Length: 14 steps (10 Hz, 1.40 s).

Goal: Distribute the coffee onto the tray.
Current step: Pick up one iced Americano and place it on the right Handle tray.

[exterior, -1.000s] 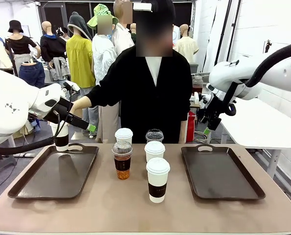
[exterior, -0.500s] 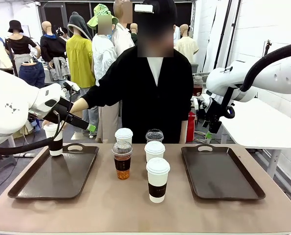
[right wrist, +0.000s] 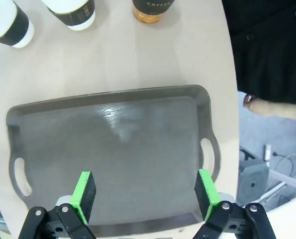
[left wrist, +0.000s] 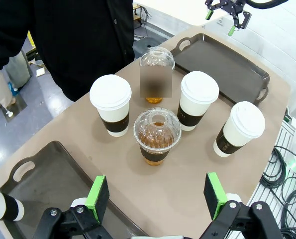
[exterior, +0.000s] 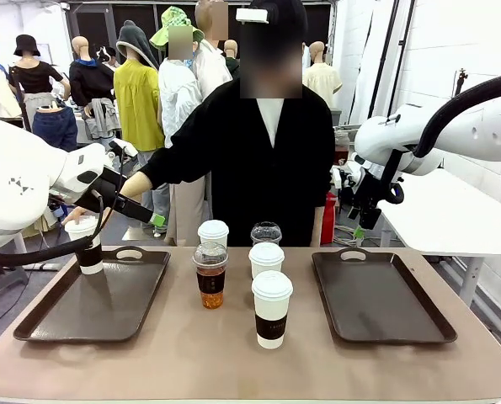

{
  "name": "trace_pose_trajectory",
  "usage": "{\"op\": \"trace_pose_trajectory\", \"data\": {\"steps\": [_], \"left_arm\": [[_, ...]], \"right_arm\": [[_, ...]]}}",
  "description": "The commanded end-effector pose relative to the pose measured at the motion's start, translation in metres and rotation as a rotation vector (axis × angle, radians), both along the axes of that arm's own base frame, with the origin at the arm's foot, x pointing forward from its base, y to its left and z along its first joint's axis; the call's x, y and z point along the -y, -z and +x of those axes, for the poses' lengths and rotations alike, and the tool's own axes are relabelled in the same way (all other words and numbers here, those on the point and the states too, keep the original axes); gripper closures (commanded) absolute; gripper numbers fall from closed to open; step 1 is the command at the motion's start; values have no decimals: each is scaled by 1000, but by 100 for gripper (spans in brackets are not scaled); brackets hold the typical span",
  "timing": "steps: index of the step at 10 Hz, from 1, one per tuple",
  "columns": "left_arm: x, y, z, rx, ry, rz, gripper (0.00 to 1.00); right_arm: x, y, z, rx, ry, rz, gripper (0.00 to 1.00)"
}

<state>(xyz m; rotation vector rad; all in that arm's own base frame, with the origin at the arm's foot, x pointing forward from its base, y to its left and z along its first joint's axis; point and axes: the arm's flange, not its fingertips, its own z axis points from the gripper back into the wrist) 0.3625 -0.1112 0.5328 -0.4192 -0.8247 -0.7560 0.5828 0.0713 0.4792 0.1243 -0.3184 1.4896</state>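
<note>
Left end: the left gripper point(left wrist: 156, 191) hangs with its jaws spread and nothing between them, tilted down at the table, so it is free to take a cup.
Under it: the left tray point(left wrist: 48, 174) lies below one pad, and most of its floor is bare.
Straight ahead: the near dome cup point(left wrist: 156, 133) stands closest, centred between the lines of the pads. It is probably the easiest first pick.
Either side of that: three white cups point(left wrist: 110, 104) stand upright with lids on. Two flank the dome cup closely, and the third stands a little apart with open table around it.
Beyond: the far dome cup point(left wrist: 156, 63) sits behind the near one, hemmed in by its neighbours, and looks best left until the front clears.
Off to the side: the sixth cup point(exterior: 87, 246) is at the left tray's far outer corner with the person's hand point(exterior: 75, 216) on it. I cannot tell whether it rests on the tray or hangs just above it.
Right end: the right gripper point(right wrist: 145, 191) is held high, fingers apart and empty.
Below it: the right tray point(right wrist: 113, 149) lies bare beneath the pads, with a handle at each short end.
Edges: both trays have raised rims, so a cup must be lifted over rather than slid. The tight gaps in the cluster leave little room for fingers.
</note>
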Motion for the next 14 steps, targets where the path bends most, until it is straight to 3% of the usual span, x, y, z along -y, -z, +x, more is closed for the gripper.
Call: {"op": "trace_pose_trajectory", "data": {"steps": [1,4,9,14], "left_arm": [[-1,1,0,-6,2,-3,0],[-1,1,0,-6,2,-3,0],[-1,1,0,-6,2,-3,0],[-1,1,0,-6,2,-3,0]], "right_arm": [[-3,8,11,6,7,20,0],[-11,43,44,-47,-39,177,0],[-10,112,55,-139,-55,444,0],[13,164,58,-119,-39,725,0]]}}
